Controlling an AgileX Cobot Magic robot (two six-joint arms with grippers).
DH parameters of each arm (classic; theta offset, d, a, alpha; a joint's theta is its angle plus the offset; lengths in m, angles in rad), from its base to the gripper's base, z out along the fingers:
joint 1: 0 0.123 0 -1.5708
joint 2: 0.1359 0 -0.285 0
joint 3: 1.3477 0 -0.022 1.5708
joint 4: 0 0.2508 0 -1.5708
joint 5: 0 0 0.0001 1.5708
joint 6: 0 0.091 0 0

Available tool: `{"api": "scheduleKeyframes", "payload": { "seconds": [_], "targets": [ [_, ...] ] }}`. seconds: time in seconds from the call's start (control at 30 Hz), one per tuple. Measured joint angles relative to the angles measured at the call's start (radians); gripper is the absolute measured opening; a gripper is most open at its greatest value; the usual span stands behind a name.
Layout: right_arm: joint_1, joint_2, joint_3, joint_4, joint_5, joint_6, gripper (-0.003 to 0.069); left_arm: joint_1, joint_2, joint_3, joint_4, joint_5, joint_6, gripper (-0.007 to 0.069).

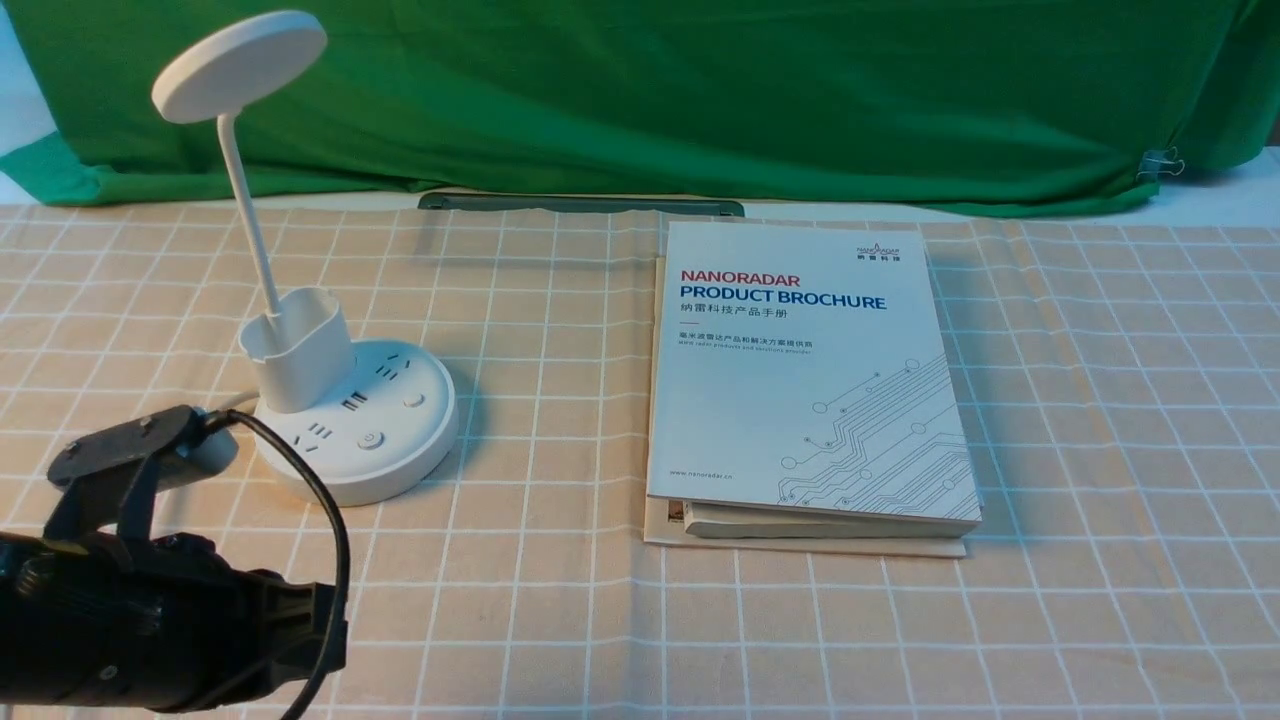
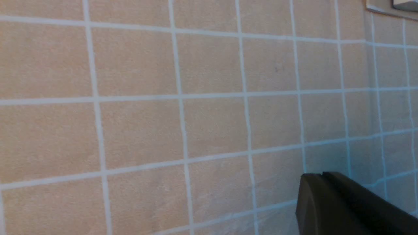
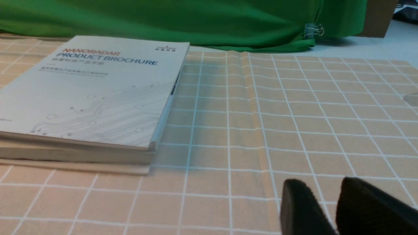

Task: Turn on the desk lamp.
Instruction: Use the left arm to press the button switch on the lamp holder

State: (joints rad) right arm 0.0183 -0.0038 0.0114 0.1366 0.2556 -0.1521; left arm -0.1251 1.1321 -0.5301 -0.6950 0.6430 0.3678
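Observation:
The desk lamp stands at the left of the table, all white and unlit. Its round disc head [image 1: 240, 65] sits on a thin neck [image 1: 250, 220] that rises from a small cup holder [image 1: 295, 350]. The round base [image 1: 400, 455] carries sockets and a round button [image 1: 371, 439] on its near side. My left arm [image 1: 150, 620] is low at the near left, in front of the base and apart from it. My left gripper [image 2: 321, 174] is shut over bare cloth. My right gripper [image 3: 323, 186] hangs open by a narrow gap with nothing in it; the lamp is out of its view.
A white product brochure [image 1: 810, 390] lies on other papers right of centre; the right wrist view shows the brochure [image 3: 91, 94] too. A checked beige tablecloth [image 1: 1100, 450] covers the table. Green cloth [image 1: 700, 90] hangs along the back, with a binder clip [image 1: 1160, 163].

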Motion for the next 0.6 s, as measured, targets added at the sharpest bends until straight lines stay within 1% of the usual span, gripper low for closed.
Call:
{"api": "scheduleKeyframes", "payload": {
  "seconds": [0.17,0.23,0.27,0.43,0.47,0.5,0.6],
  "targets": [
    [0.000,0.000,0.000,0.000,0.000,0.000,0.0239,0.000,0.076,-0.141,0.126,-0.006,-0.137,0.0000],
    [0.000,0.000,0.000,0.000,0.000,0.000,0.0239,-0.004,0.120,-0.216,0.143,-0.005,-0.160,0.0000],
    [0.000,0.000,0.000,0.000,0.000,0.000,0.0239,-0.005,0.125,-0.216,0.145,-0.005,-0.160,0.0000],
    [0.000,0.000,0.000,0.000,0.000,0.000,0.0239,-0.090,0.271,-0.368,0.217,-0.004,-0.188,0.0000],
    [0.000,0.000,0.000,0.000,0.000,0.000,0.0239,-0.094,0.278,-0.368,0.223,-0.004,-0.192,0.0000],
    [0.000,0.000,0.000,0.000,0.000,0.000,0.0239,-0.117,0.331,-0.414,0.281,-0.003,-0.228,0.0000],
    [0.000,0.000,0.000,0.000,0.000,0.000,0.0239,-0.130,0.424,-0.505,0.406,-0.027,-0.331,0.0000]
  ]
}}
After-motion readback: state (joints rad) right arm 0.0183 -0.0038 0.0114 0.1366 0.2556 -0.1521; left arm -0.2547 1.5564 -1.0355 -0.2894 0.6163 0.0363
